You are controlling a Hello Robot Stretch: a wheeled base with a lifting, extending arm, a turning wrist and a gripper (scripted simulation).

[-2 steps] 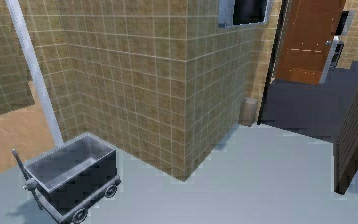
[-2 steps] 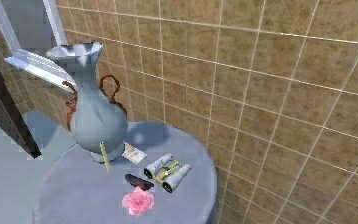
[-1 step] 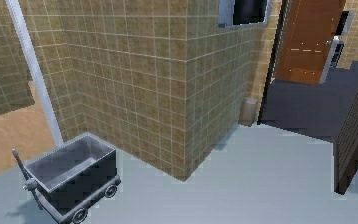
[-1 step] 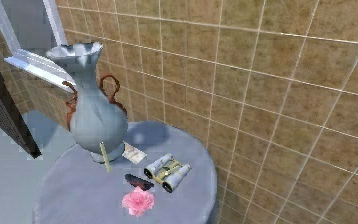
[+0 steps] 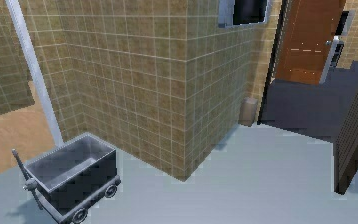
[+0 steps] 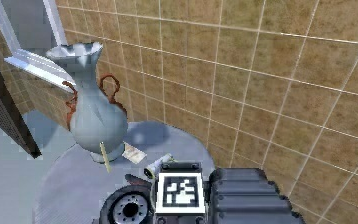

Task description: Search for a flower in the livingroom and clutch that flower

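Tiled wall (image 5: 137,80): takes up the middle of the forward view and forms an outside corner; like tiling backs the arm side view. Grey floor (image 5: 247,170): runs past the corner toward a brown wooden door (image 5: 309,40) at far right. Round grey table (image 6: 67,185): stands near the tiled wall in the arm side view. Dark wheeled cart (image 5: 75,175): parked at near left of the forward view, beside the wall. Pale blue two-handled vase (image 6: 92,110): upright on the table, left of centre, with a flared rim. Gripper (image 6: 132,203): at the bottom edge, near the vase foot, with a white marker square (image 6: 182,192) to its right. The state of the pincer cannot be told, nor whether it holds anything, since small items lie on the table at its far end. Small items: a thin tan stick (image 6: 107,155) at the vase foot and a whitish piece (image 6: 135,152) just beside it. Flower: location cannot be confirmed; the stick is too small to identify as a stem. Handling, as a judgement: expect a light, soft, easily crushed item. Take hold of the stem at mid-length, never the bloom. A thin stem may slip or bend. Approach slowly; the vase looks tall and narrow-footed and could tip if struck.
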